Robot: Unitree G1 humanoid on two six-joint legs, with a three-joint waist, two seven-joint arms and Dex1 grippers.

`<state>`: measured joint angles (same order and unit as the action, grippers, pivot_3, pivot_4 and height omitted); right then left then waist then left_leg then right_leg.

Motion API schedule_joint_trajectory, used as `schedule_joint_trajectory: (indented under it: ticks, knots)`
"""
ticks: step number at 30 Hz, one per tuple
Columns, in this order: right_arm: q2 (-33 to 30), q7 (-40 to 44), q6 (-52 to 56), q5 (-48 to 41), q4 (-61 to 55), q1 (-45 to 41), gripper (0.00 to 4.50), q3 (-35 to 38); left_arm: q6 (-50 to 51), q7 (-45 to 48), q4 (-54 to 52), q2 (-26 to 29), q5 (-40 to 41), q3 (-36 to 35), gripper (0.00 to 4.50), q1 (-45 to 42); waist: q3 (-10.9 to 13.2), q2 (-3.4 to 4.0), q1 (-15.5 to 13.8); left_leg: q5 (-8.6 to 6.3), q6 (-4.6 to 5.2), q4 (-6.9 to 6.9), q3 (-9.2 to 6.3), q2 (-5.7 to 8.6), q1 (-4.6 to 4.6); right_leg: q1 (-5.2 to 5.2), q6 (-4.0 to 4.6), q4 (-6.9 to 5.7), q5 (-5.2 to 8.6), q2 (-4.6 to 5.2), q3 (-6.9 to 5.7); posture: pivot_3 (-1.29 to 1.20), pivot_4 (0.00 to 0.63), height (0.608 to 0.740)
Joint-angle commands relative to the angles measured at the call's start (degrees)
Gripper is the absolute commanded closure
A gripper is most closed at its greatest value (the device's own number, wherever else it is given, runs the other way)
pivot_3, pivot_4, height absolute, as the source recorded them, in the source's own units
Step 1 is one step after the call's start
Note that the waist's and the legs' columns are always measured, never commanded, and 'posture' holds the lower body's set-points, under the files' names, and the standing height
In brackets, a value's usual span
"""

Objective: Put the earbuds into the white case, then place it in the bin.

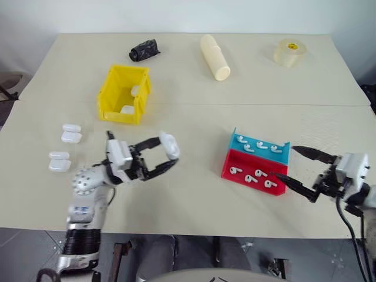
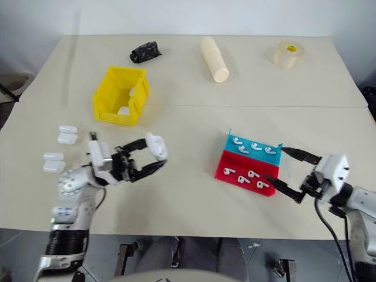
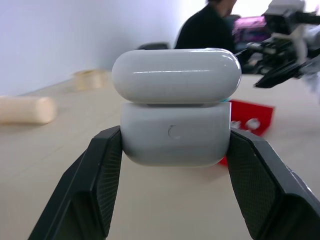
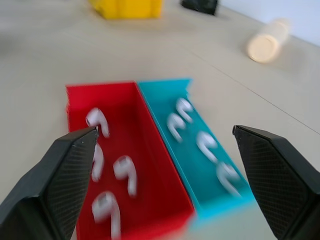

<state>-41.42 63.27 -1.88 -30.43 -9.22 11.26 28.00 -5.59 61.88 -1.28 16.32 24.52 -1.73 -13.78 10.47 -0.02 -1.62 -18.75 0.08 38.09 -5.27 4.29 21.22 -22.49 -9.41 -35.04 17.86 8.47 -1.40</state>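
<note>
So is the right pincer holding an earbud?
No, the right pincer is open and empty, with the earbuds lying in the trays.

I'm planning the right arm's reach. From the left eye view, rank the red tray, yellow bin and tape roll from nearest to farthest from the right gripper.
Measured from the right gripper:
1. Red tray: right beside the open fingers, toward the table's middle.
2. Tape roll: at the far edge, on the robot's right.
3. Yellow bin: across the table, on the robot's left.
</note>
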Motion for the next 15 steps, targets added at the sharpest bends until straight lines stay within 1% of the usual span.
schedule_joint_trajectory:
  ticks: [1, 4, 8, 11, 15]
  knots:
    - [-0.4, -0.8, 1.2, -1.8, -6.8, 7.4, 0.00, 7.4, -3.8, 3.9, 2.0, -3.2, 1.6, 4.0, 1.74, -2.5, 0.0, 0.00, 0.1, 0.00, 0.00, 0.00, 0.06, 0.00, -0.03, 0.00, 0.00, -0.01, 0.00, -0.04, 0.03, 0.00, 0.150, 0.740]
    - [0.2, -0.8, 2.6, -3.1, -10.6, 15.0, 0.00, 13.1, -5.1, 5.3, 2.4, -5.6, 1.9, 6.4, 1.74, -2.7, 0.0, 0.01, 0.2, -0.01, 0.01, -0.02, 0.16, -0.01, -0.04, -0.01, -0.01, 0.00, -0.01, -0.09, 0.07, 0.00, 0.150, 0.740]
    - [0.1, 0.4, 3.8, -3.3, -11.3, 22.6, 0.00, 18.9, -5.6, 8.0, 2.5, -7.1, 3.1, 8.7, 1.74, -2.9, 0.0, -0.01, 0.2, -0.04, 0.07, 0.03, 0.30, -0.02, -0.13, 0.02, -0.08, -0.01, -0.04, -0.11, 0.24, 0.00, 0.150, 0.740]
    - [-1.0, 0.4, 5.1, -1.7, -11.1, 25.3, 0.00, 20.2, -6.8, 11.3, 1.9, -6.8, 4.1, 10.0, 1.74, -2.3, 0.0, -0.01, 0.2, -0.06, 0.11, 0.03, 0.32, -0.07, -0.14, 0.02, -0.08, -0.01, -0.04, -0.11, 0.29, 0.00, 0.150, 0.740]
    - [-3.4, -0.8, 9.3, -1.1, -13.1, 25.2, 0.00, 18.7, -8.0, 11.2, 1.8, -7.6, 3.9, 10.6, 1.74, -1.7, 0.0, 0.01, 0.1, -0.06, 0.13, 0.04, 0.32, -0.11, -0.13, 0.01, -0.08, 0.01, -0.05, -0.10, 0.34, 0.00, 0.150, 0.740]
